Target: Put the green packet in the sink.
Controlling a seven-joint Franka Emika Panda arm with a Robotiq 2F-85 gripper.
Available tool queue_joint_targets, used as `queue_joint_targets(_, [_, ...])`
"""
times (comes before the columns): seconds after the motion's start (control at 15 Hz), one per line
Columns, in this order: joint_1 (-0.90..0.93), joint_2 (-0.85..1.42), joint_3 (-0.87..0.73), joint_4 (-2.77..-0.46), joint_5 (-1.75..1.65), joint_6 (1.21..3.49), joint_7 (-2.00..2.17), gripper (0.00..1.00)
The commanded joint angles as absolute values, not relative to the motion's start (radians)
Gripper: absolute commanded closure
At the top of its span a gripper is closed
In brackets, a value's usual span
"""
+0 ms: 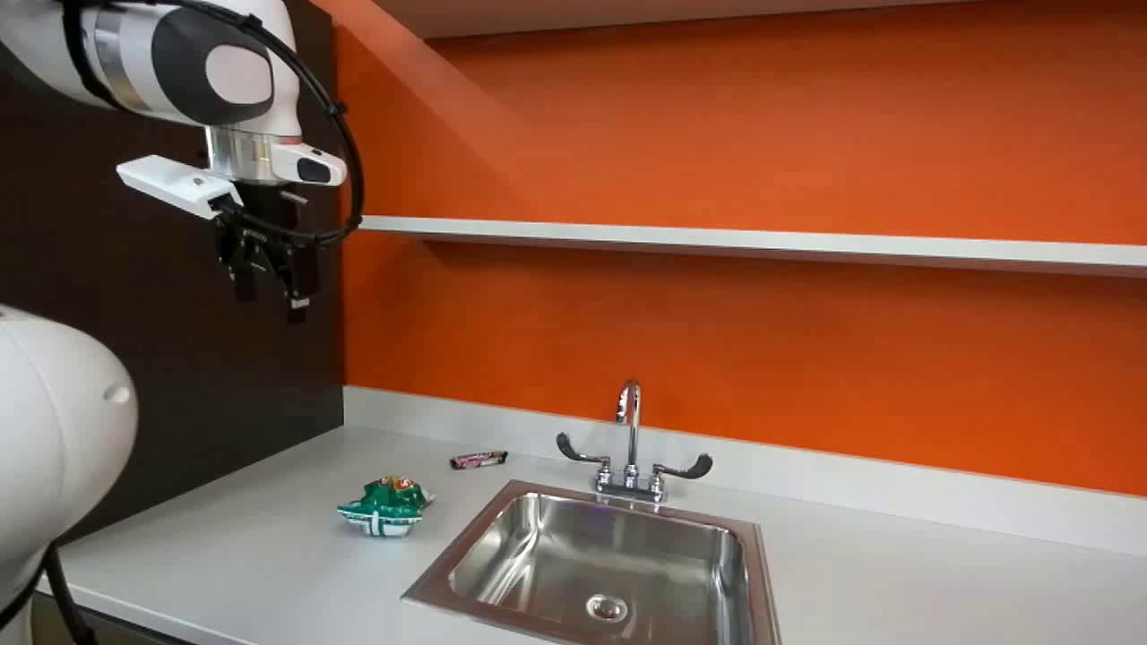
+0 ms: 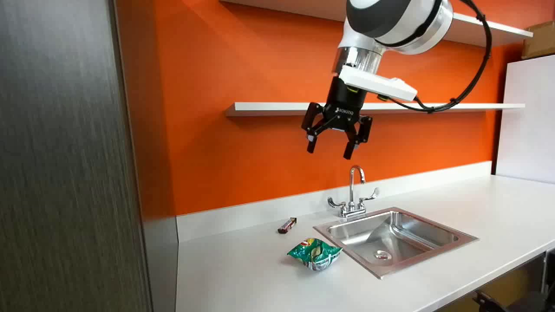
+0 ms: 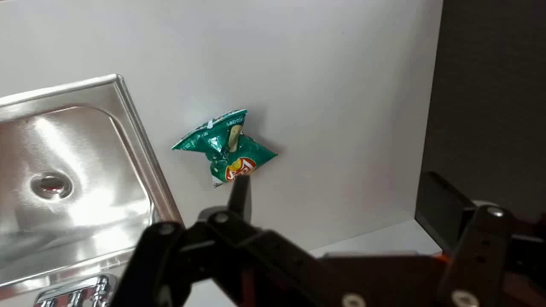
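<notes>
White bench (image 2: 234, 273) with a steel sink (image 1: 591, 560) set into it, two-handled chrome faucet (image 1: 631, 475) at the sink's back edge, crinkled green packet (image 2: 315, 255) just beside the sink, small dark wrapped bar (image 2: 287, 225) on that same side, near the sink's back corner.

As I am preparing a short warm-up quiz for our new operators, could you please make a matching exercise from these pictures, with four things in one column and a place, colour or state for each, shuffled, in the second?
Things
1. green packet
2. gripper
3. sink
4. lower shelf

Places, colours or states
A. open and holding nothing
B. white, on the orange wall
C. lying on the counter
D. metal, set into the counter

Right pairs: 1-C, 2-A, 3-D, 4-B.
</notes>
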State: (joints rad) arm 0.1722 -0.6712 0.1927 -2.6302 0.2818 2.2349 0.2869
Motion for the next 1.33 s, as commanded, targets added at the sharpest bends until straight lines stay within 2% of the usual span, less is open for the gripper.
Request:
queue_joint_targets(0.0, [0.171, -0.671, 0.193, -2.628, 0.282, 2.231, 0.286, 0.0])
queue_joint_targets(0.2, [0.171, -0.67, 0.193, -2.628, 0.282, 2.231, 0.286, 0.0])
queue_joint_targets(0.6, [0.127, -0.512, 0.202, -2.596, 0.164, 2.272, 0.252, 0.0])
queue_joint_targets(1.27, [0.084, -0.138, 0.157, -2.539, -0.021, 2.528, 0.177, 0.0])
